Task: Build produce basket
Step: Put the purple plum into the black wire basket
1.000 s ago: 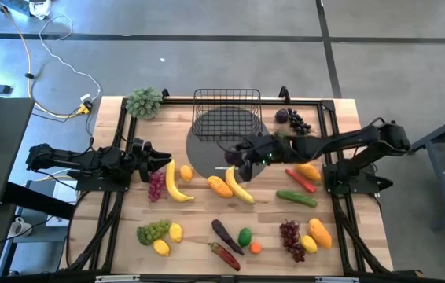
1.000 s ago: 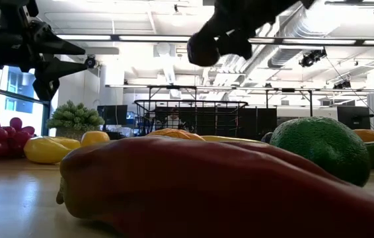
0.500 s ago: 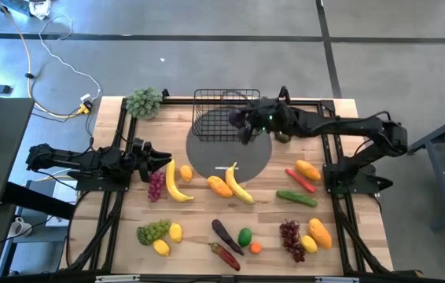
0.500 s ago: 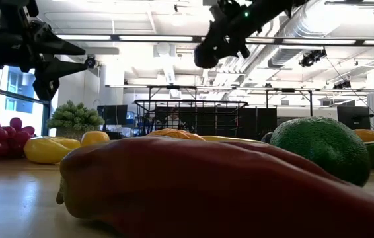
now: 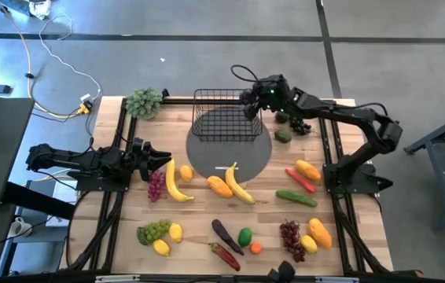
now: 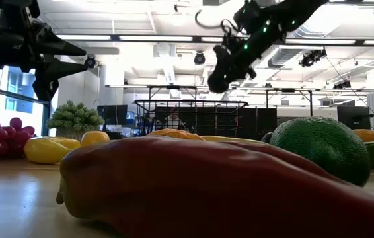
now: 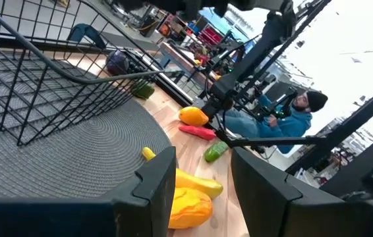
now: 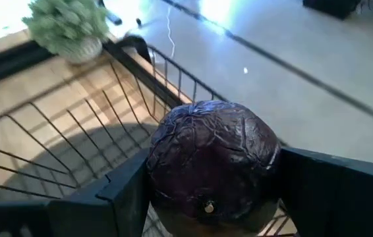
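The black wire basket point(image 5: 226, 114) stands on a round grey mat point(image 5: 230, 153) at the table's far middle. My right gripper point(image 5: 252, 100) hovers over the basket's far right corner, shut on a dark purple, wrinkled round fruit point(image 8: 213, 155). My left gripper point(image 5: 159, 161) waits open at the table's left, beside a banana point(image 5: 177, 185) and red grapes point(image 5: 156, 186). More produce lies on the table: a second banana point(image 5: 238, 185), a mango point(image 5: 220, 186), a cucumber point(image 5: 296, 197), an eggplant point(image 5: 226, 234) and green grapes point(image 5: 152, 231). My right gripper pinches the purple fruit between its two fingers point(image 8: 117, 191), one on each opposite side of its round body point(image 8: 167, 164). The fingers come slanting down from the table's right. The fruit is lifted clear, above the basket's rim point(image 8: 74, 105).
A grey-green leafy bunch point(image 5: 144, 102) sits at the far left corner. Purple grapes point(image 5: 297, 122) and a green fruit point(image 5: 283, 135) lie right of the basket. Peppers, lemons and mangoes crowd the near half. A person in blue point(image 7: 285, 115) sits beyond the table.
My right gripper has carried the purple fruit from above the mat's near part toward the table's far edge, and now stands over the basket's far right corner. It has turned along the way. The left arm has kept still.
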You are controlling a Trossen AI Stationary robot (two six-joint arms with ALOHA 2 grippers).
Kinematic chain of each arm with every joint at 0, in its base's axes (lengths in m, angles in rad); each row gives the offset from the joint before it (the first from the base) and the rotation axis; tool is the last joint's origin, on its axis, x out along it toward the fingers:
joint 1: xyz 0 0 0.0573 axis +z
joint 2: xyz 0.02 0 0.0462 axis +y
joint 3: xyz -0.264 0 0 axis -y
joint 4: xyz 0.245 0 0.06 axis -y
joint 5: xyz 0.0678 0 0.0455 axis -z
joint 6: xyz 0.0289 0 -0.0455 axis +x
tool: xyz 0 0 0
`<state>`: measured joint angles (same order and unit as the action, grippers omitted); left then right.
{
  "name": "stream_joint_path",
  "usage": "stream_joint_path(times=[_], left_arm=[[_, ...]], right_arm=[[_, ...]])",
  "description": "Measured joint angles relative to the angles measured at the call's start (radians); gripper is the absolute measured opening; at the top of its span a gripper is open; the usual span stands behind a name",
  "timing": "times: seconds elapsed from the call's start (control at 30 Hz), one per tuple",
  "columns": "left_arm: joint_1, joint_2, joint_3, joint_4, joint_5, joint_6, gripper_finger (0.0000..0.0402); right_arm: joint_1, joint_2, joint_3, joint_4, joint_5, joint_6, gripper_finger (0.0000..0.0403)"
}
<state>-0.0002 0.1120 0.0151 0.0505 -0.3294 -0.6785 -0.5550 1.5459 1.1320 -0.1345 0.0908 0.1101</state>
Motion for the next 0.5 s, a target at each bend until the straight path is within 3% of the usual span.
stream_joint_path(times=[0.5], left_arm=[[0.000, 0.000, 0.000, 0.000, 0.002, -0.043, 0.0135]], right_arm=[[-0.009, 0.154, 0.000, 0.005, -0.038, -0.035, 0.0250]])
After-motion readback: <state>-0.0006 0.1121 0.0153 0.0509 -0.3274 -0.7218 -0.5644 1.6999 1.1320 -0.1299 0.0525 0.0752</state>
